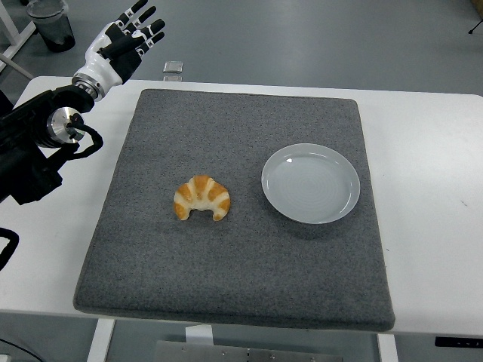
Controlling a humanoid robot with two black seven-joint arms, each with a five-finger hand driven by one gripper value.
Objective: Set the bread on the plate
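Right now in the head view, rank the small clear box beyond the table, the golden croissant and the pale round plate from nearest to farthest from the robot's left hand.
1. The small clear box, on the floor past the table's far edge, just right of the left hand.
2. The golden croissant, on the grey mat's left half.
3. The pale round plate, on the mat's right half.

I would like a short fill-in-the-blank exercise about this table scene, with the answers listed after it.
1. The golden crescent-shaped croissant lies on the grey felt mat, to the ____ of the round pale-blue plate in the picture.
2. The plate has ____ on it.
3. The robot's left hand, white and black, hovers beyond the mat's far-left corner with its fingers ____.
4. The croissant and the plate are ____, not touching.

Missing words: left; nothing; open; apart
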